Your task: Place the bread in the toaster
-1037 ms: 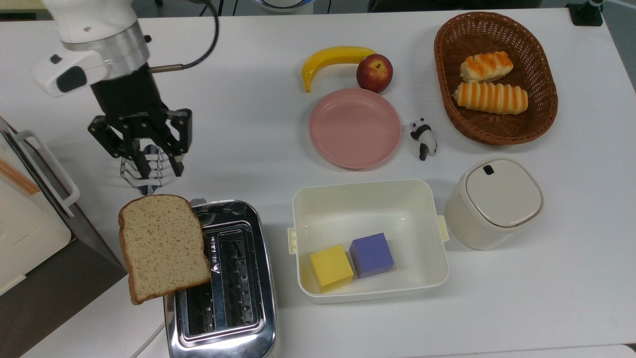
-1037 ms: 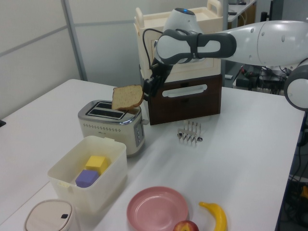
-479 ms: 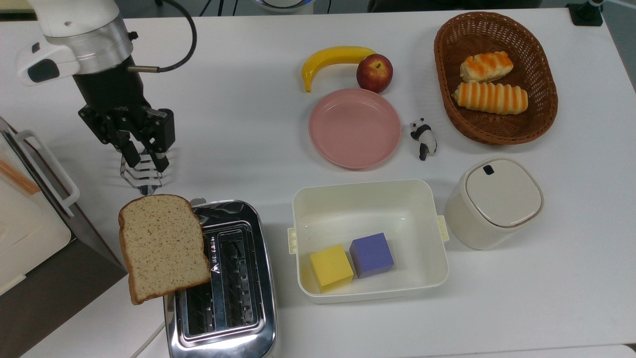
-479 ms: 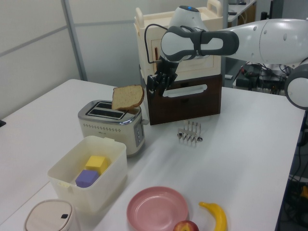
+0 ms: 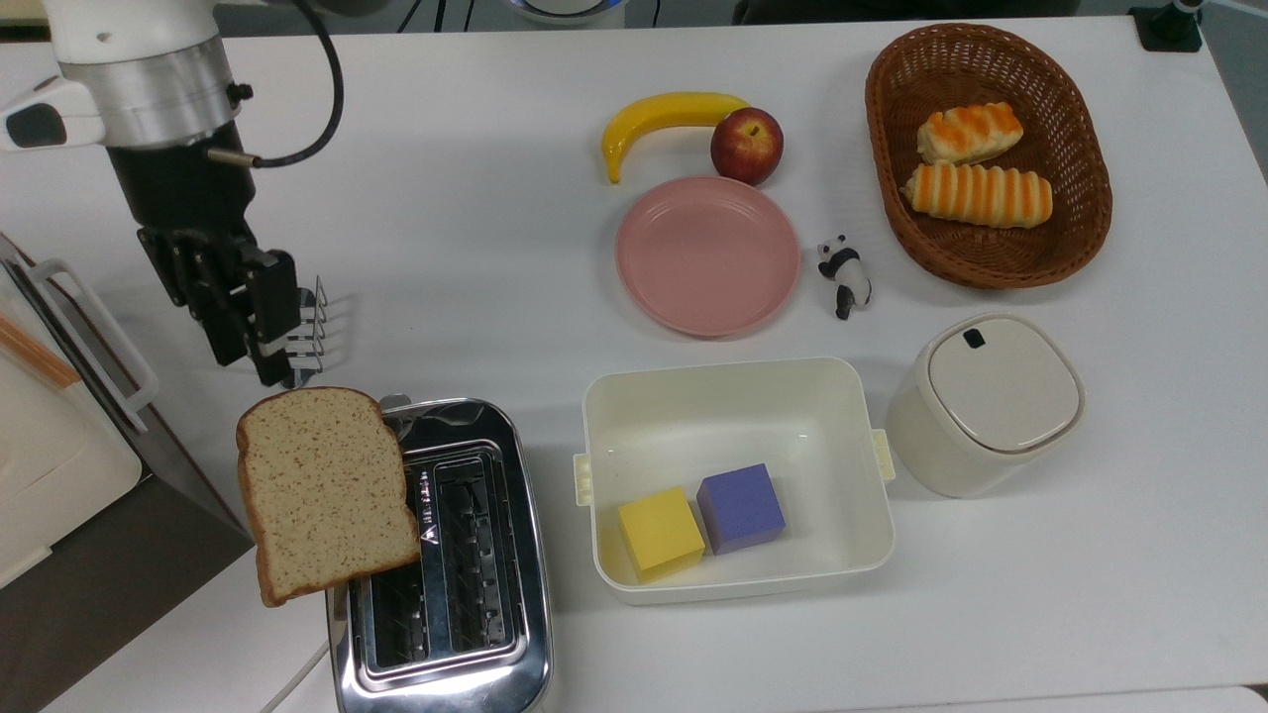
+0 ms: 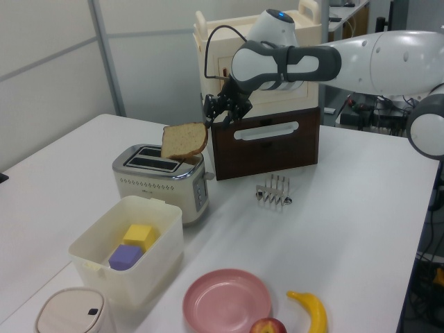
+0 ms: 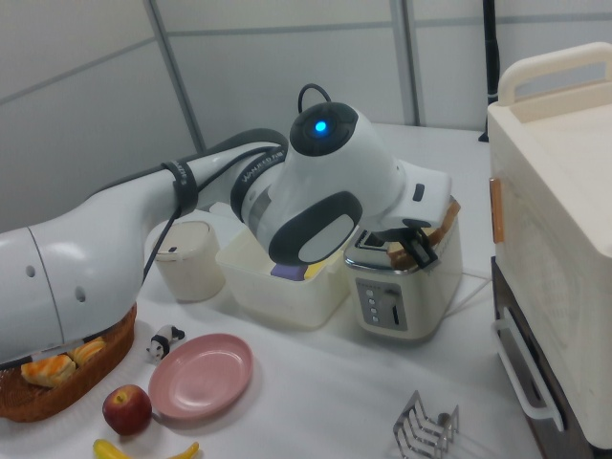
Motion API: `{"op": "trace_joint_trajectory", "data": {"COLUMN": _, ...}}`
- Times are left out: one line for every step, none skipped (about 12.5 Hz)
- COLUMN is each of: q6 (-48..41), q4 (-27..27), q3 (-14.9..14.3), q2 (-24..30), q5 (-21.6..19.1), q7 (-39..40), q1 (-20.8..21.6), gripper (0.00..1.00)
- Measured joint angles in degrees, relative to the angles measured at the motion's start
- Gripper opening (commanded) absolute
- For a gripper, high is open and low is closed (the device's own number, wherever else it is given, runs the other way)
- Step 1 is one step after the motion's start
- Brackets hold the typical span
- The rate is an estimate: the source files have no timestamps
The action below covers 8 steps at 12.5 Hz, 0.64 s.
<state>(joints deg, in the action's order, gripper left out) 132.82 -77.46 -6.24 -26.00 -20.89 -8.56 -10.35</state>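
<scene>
The bread (image 5: 322, 490), a tan speckled slice with a darker crust, lies tilted on the top view's left edge of the chrome toaster (image 5: 466, 555), overhanging its side and partly covering the nearer slot. The left view shows the bread (image 6: 184, 141) propped on the toaster (image 6: 159, 182). My gripper (image 5: 248, 355) hangs above the table just behind the bread, turned sideways, open and holding nothing. In the left view the gripper (image 6: 220, 111) sits a little above and to the right of the slice, clear of it. In the right view, the arm partly hides the toaster (image 7: 406, 292).
A wire toast rack (image 5: 305, 332) stands on the table well below the gripper. A brown and cream cabinet (image 5: 59, 465) flanks the toaster on the top view's left. A cream tub (image 5: 738, 381) with two cubes, a pink plate (image 5: 707, 255), a lidded canister (image 5: 981, 401) and a basket (image 5: 1080, 228) of rolls lie to the right.
The gripper has moved toward the top view's left, off the toast rack, and turned about its axis; its fingers are slightly farther apart. The bread has not moved.
</scene>
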Motion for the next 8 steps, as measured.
{"op": "trace_joint_trajectory", "data": {"q6": 1.30, "q4": -0.01, "q3": 0.00, "q2": -0.45, "q5": -0.26, "q7": -0.68, "q1": 0.00, "gripper": 0.55}}
{"op": "trace_joint_trajectory", "data": {"q6": 2.85, "q4": -0.02, "q3": 0.06, "q2": -1.11, "q5": -0.60, "q7": -1.60, "q1": 0.00, "gripper": 0.55}}
{"op": "trace_joint_trajectory", "data": {"q6": 3.59, "q4": -0.02, "q3": 0.16, "q2": -1.61, "q5": -0.75, "q7": -2.06, "q1": 0.03, "gripper": 0.55}}
{"op": "trace_joint_trajectory", "data": {"q6": 4.14, "q4": -0.02, "q3": 0.27, "q2": -2.03, "q5": -0.85, "q7": -2.18, "q1": 0.07, "gripper": 0.55}}
{"op": "trace_joint_trajectory", "data": {"q6": 4.48, "q4": -0.02, "q3": 0.33, "q2": -2.23, "q5": -0.87, "q7": -2.23, "q1": 0.12, "gripper": 0.55}}
{"op": "trace_joint_trajectory", "data": {"q6": 4.97, "q4": -0.02, "q3": 0.40, "q2": -2.38, "q5": -0.88, "q7": -2.27, "q1": 0.18, "gripper": 0.55}}
{"op": "trace_joint_trajectory", "data": {"q6": 5.29, "q4": -0.02, "q3": 0.45, "q2": -2.49, "q5": -0.90, "q7": -2.31, "q1": 0.23, "gripper": 0.55}}
{"op": "trace_joint_trajectory", "data": {"q6": 5.45, "q4": -0.02, "q3": 0.47, "q2": -2.54, "q5": -1.10, "q7": -2.37, "q1": 0.24, "gripper": 0.55}}
